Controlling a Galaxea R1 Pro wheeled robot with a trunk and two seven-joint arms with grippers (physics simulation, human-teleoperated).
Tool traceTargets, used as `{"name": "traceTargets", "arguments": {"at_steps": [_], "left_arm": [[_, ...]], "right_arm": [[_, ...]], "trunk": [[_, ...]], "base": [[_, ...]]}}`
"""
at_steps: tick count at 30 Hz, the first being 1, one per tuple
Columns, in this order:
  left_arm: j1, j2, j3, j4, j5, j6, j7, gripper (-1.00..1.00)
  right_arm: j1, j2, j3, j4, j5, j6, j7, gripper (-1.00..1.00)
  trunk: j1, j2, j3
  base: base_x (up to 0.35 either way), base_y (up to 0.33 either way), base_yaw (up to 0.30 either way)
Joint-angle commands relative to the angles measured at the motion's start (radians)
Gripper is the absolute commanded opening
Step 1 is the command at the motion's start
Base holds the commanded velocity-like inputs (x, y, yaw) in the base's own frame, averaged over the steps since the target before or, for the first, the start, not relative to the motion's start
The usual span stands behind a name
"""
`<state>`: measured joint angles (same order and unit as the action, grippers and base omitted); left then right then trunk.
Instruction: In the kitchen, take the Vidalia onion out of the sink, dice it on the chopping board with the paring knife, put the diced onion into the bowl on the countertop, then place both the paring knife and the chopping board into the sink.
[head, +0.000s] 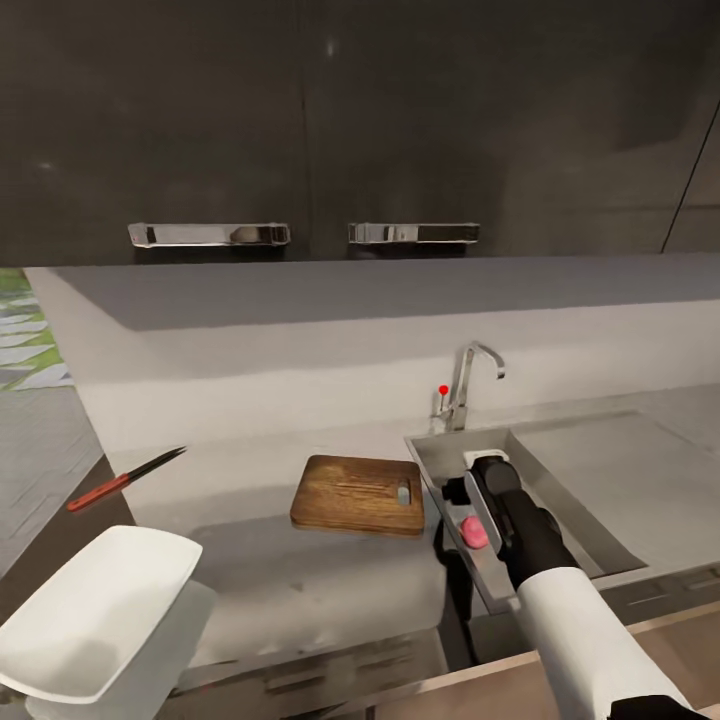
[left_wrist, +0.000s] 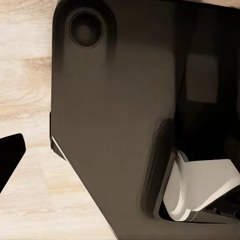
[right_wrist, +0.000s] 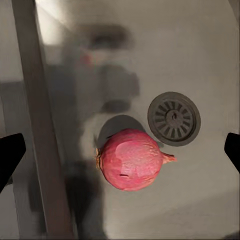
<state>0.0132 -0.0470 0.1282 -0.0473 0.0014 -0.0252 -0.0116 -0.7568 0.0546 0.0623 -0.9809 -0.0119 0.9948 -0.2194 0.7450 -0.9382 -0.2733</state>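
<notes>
- Head view: the right gripper (head: 470, 520) hangs over the sink (head: 560, 470), above the pink onion (head: 473, 533). The chopping board (head: 358, 494) lies just left of the sink on the countertop (head: 300, 590); the paring knife (head: 125, 480) lies far left, the bowl (head: 95, 610) near left.
- Left wrist view: a dark panel (left_wrist: 125, 115) over light wood; whether the left gripper is spread cannot be told.
- Right wrist view: fingertips (right_wrist: 10, 157) spread wide, the onion (right_wrist: 131, 159) lying free between them beside the drain (right_wrist: 174, 118).

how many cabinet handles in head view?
2. Left handle and right handle, side by side on the dark upper cabinets above the countertop. More could lie outside the frame.
</notes>
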Motion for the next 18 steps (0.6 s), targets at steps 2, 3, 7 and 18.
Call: {"name": "traceTargets", "arguments": {"at_steps": [2, 3, 7, 18], "left_arm": [[0.001, 0.0, 0.007, -0.002, 0.0, -0.001, -0.001, 1.0], [0.001, 0.0, 0.007, -0.002, 0.0, -0.001, -0.001, 1.0], [0.001, -0.001, 0.007, -0.002, 0.0, -0.001, -0.001, 1.0], [0.001, -0.002, 0.007, -0.002, 0.0, -0.001, -0.001, 1.0]], "right_arm": [[-0.001, 0.0, -0.004, -0.001, -0.01, 0.011, -0.003, 1.0], [-0.001, 0.0, -0.005, -0.001, -0.019, 0.013, -0.003, 1.0], [-0.001, 0.0, -0.008, -0.001, -0.064, 0.017, -0.003, 1.0], [-0.001, -0.001, -0.009, -0.001, -0.103, 0.018, -0.003, 1.0]], "trunk": [[0.0, -0.001, -0.001], [0.0, -0.001, -0.001], [0.0, -0.001, -0.004], [0.0, -0.001, -0.01]], "base": [[0.0, 0.0, 0.001], [0.0, 0.0, 0.0], [0.0, 0.0, 0.043], [0.0, 0.0, 0.248]]}}
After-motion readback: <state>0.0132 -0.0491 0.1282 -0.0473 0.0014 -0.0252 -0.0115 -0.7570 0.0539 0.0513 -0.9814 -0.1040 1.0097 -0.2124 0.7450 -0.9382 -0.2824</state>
